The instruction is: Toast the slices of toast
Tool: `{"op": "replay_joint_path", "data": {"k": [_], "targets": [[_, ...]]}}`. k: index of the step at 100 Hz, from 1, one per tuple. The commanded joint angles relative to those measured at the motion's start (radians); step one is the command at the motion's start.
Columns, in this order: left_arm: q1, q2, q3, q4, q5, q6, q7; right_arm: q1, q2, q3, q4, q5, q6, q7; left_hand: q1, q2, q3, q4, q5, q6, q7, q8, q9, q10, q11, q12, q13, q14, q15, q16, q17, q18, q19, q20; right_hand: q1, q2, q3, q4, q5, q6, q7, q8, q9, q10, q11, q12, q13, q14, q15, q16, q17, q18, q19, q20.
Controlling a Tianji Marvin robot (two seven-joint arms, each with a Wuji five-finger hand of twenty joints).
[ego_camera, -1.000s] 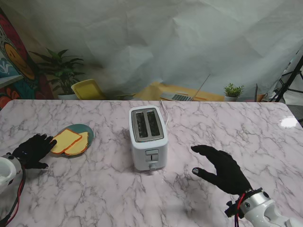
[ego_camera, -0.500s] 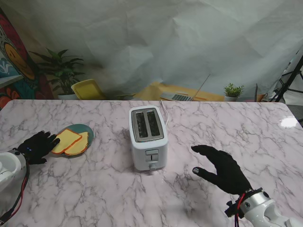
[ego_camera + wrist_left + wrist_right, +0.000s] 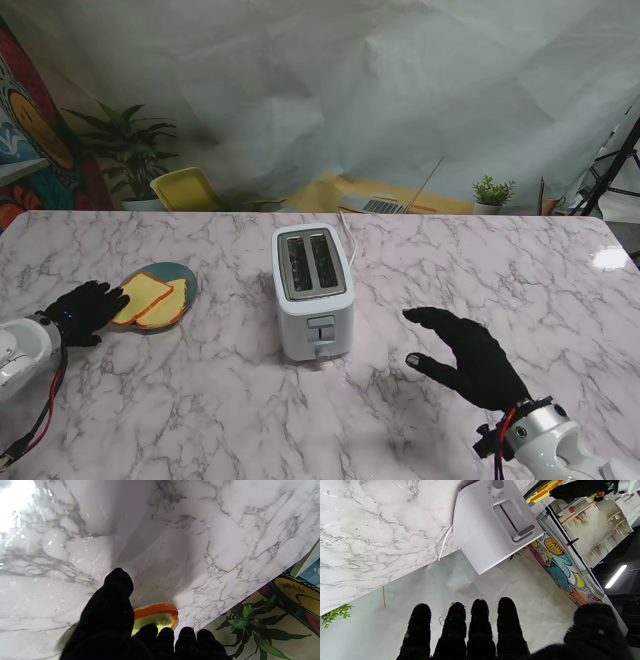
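Looking down from the stand, a teal plate (image 3: 181,274) on the left of the marble desk (image 3: 400,280) holds two toast slices (image 3: 148,298), overlapping, orange-crusted. The left hand (image 3: 82,308), in a black glove, rests at the plate's left edge with its fingers (image 3: 112,297) touching or just short of the nearer slice; they do not grip it. A white toaster (image 3: 312,288) stands mid-desk, both slots bare, its lever on the side nearer to me. The right hand (image 3: 470,357) hovers right of the toaster, well apart from it, fingers spread and holding nothing. A white cord (image 3: 350,243) runs from the toaster's far side. Behind the desk hang a creased white sheet (image 3: 400,90) and, at left, a bright mural (image 3: 30,130); potted plants (image 3: 130,150) and a yellow chair (image 3: 187,189) stand past the desk's far edge.

Left wrist view: the gloved thumb and fingers (image 3: 117,605) sit against a toast slice (image 3: 156,615), its orange crust showing between them, marble beyond.

Right wrist view: four fingers (image 3: 480,625) straight and slightly apart, thumb off to one side, the toaster (image 3: 492,527) ahead with its lever facing the hand.
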State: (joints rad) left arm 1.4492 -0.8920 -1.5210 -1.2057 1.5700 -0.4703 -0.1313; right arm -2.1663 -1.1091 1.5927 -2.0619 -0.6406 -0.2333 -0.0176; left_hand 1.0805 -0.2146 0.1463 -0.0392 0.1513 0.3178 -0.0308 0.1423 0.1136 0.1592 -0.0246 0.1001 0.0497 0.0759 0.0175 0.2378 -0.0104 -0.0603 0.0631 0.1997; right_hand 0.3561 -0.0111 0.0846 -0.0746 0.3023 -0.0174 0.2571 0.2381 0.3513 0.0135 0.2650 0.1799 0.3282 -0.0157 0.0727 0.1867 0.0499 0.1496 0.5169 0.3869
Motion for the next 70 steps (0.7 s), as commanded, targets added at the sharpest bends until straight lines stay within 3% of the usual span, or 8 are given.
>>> {"op": "replay_joint_path", "data": {"k": [1,18,28,48,59,70], "targets": [[-0.010,0.003,0.013,0.013,0.002,-0.005,0.003,0.001,0.001,-0.003,0.003,0.003,0.008,0.005,0.057,-0.034,0.030,0.018,-0.015,-0.024,0.021,0.048,-0.019,-0.016,0.014,0.047,-0.006,0.018,0.038,0.033,-0.003,-0.012,0.070,0.057,0.029,0.050,-0.044,0.023,0.016,-0.020,0.012,-0.014,0.008,-0.019,0.000,0.003,0.012,-0.031,-0.002,-0.023,-0.009,0.000,0.005,-0.007],[-0.047,0.011,0.057,0.065,-0.002,0.001,0.062,0.006,0.002,-0.006,0.006,0.003,0.010,0.010,0.146,-0.016,0.056,0.014,-0.020,-0.060,0.061,0.211,-0.004,-0.048,0.052,0.183,0.026,0.009,0.141,0.092,-0.003,-0.012,0.258,0.125,0.033,0.053,-0.051,0.023,0.020,-0.030,0.017,-0.013,0.012,-0.024,0.001,0.003,0.012,-0.032,-0.001,-0.023,-0.009,0.000,0.006,-0.006],[-0.056,0.012,0.068,0.083,-0.015,0.003,0.086,0.008,0.002,-0.007,0.008,0.002,0.011,0.012,0.194,-0.015,0.070,0.014,0.007,-0.086,0.110,0.254,0.023,-0.067,0.104,0.216,0.048,-0.003,0.233,0.136,0.002,-0.025,0.364,0.155,0.035,0.056,-0.055,0.024,0.021,-0.036,0.020,-0.012,0.014,-0.028,0.001,0.003,0.014,-0.033,-0.001,-0.022,-0.009,0.000,0.006,-0.006],[-0.072,0.013,0.084,0.107,-0.034,0.003,0.116,0.013,0.003,-0.010,0.011,0.001,0.014,0.011,0.210,-0.031,0.256,-0.010,0.011,-0.116,0.297,0.265,0.073,-0.082,0.223,0.189,0.067,-0.014,0.402,0.184,-0.002,-0.048,0.554,0.137,0.041,0.058,-0.064,0.025,0.021,-0.039,0.025,-0.012,0.018,-0.026,0.001,0.003,0.016,-0.035,-0.001,-0.022,-0.008,0.001,0.006,-0.005],[-0.078,0.012,0.090,0.114,-0.042,0.003,0.128,0.014,0.003,-0.011,0.012,0.000,0.015,0.012,0.210,-0.009,0.350,-0.010,0.009,-0.127,0.359,0.251,0.085,-0.090,0.254,0.187,0.068,-0.016,0.442,0.198,-0.003,-0.052,0.584,0.141,0.043,0.061,-0.069,0.025,0.020,-0.038,0.026,-0.013,0.018,-0.028,0.001,0.003,0.017,-0.035,0.000,-0.022,-0.007,0.001,0.008,-0.004],[-0.088,0.014,0.103,0.128,-0.046,0.007,0.140,0.015,0.003,-0.011,0.014,0.001,0.015,0.012,0.211,0.005,0.446,-0.032,0.005,-0.136,0.417,0.222,0.090,-0.097,0.281,0.177,0.068,-0.020,0.460,0.195,-0.003,-0.055,0.596,0.138,0.046,0.061,-0.075,0.026,0.020,-0.037,0.027,-0.014,0.019,-0.029,0.001,0.003,0.018,-0.035,0.000,-0.022,-0.007,0.001,0.009,-0.003]]}}
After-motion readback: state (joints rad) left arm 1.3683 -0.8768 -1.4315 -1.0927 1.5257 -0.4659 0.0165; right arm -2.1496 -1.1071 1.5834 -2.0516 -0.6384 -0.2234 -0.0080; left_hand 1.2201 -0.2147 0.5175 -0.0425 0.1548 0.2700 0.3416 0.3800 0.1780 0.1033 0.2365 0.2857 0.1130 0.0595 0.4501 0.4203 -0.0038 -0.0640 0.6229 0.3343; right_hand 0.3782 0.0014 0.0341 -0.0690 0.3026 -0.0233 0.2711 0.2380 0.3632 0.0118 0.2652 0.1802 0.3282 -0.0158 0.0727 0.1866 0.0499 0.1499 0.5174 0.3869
